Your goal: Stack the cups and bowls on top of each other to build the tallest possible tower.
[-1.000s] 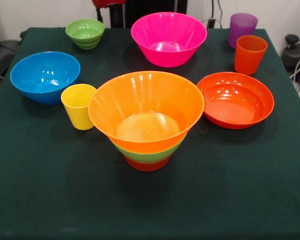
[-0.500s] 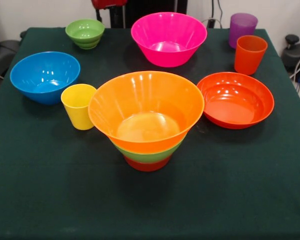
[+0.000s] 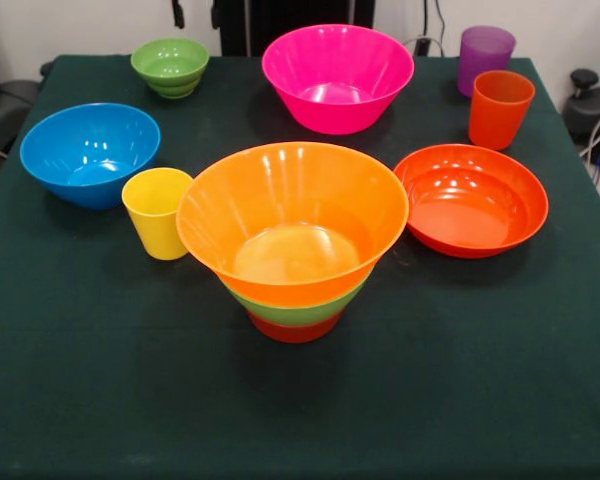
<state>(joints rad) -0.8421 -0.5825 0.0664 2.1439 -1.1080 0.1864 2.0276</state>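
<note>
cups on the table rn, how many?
3. yellow cup stands between the blue bowl and the tower; orange cup and purple cup stand at the far right corner. None seems hidden.

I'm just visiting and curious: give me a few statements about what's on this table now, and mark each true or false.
1. The big orange bowl sits on a stack of other bowls. True.
2. The small green bowl is on top of that stack. False: it stands alone on the table.
3. The yellow cup lies on its side. False: it stands upright.
4. The purple cup stands behind the orange cup. True.
5. The pink bowl is empty. True.
</note>
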